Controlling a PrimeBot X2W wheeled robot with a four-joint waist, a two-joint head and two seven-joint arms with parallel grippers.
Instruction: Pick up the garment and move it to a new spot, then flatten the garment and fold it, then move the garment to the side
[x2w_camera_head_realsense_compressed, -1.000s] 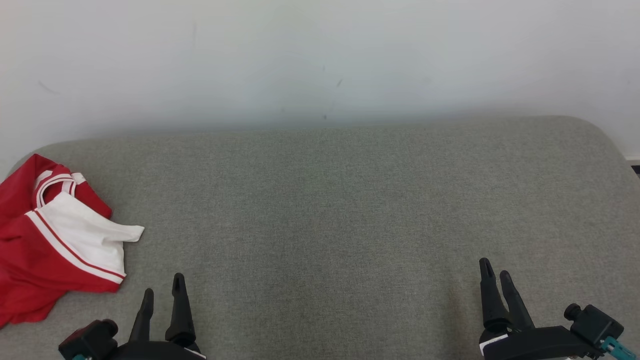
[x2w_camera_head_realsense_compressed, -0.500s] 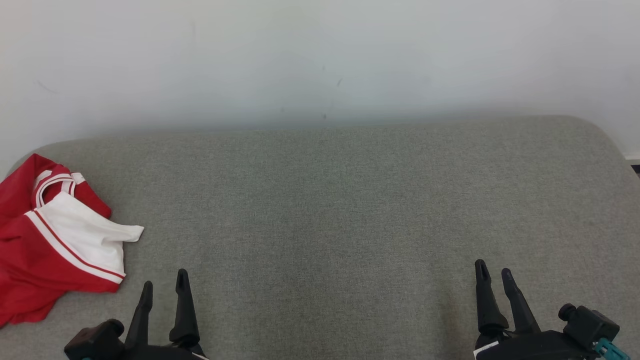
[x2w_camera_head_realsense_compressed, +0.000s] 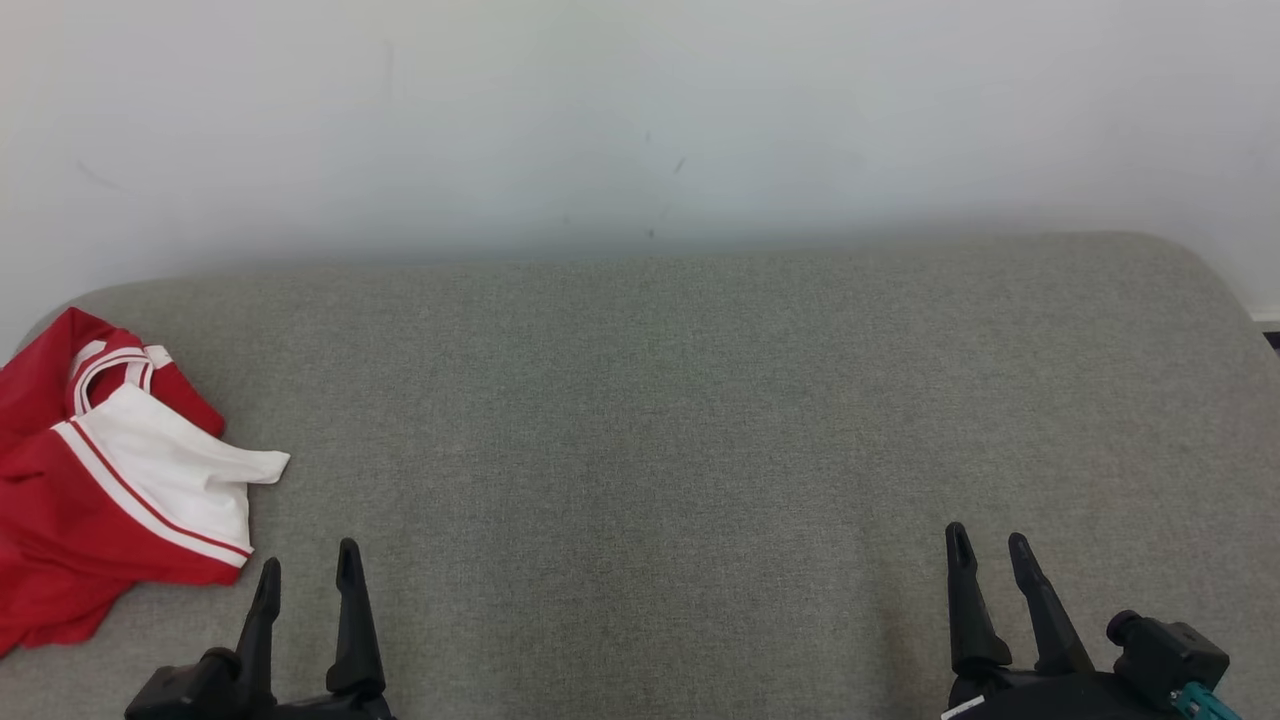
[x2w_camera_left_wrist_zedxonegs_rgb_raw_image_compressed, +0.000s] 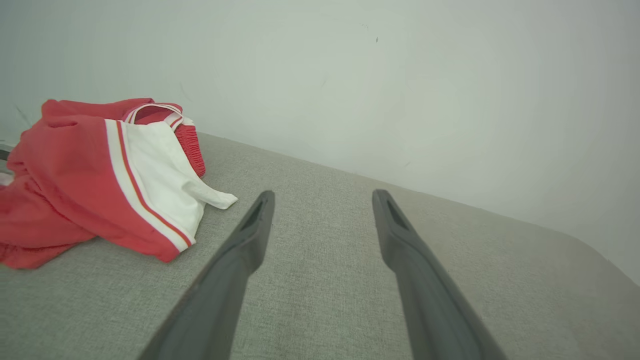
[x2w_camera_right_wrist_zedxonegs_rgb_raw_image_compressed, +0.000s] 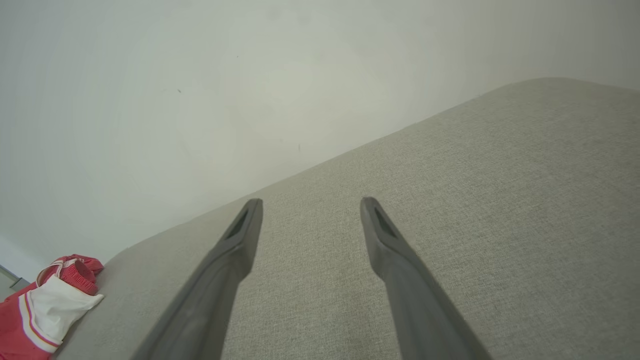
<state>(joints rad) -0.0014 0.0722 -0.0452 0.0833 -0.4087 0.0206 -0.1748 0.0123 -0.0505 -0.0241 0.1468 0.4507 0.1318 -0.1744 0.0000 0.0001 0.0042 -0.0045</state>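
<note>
Status: your crumpled red sports garment w/ white side panel and red-white striped trim lies in a heap at the far left edge of the grey woven-fabric padded surface, partly hanging off that edge. An elastic, gathered band shows at its top in the left wrist view, so prob. shorts, but can't say for sure while it's bunched. From the right wrist view it's just a small red-white lump in the far corner.

Left claw is spread wide w/ nothing between the fingers, low over the surface and just beside the garment's near corner, not touching it. Right claw is likewise spread and empty, well apart from the cloth on the opp. side.

Why it sits like this, as I read it: both claws look parked at the start, fingers pointing fwd, step one (pick up) not yet begun. The left one is the obvious choice for the grab since the heap is on its side. The broad bare middle of the surface looks like the sensible new spot, w/ room to flatten and fold.

Writing/brands: none readable. No logo, number or tag visible on the garment's exposed folds. The plain white wall has a few small dark scuffs, not text.
</note>
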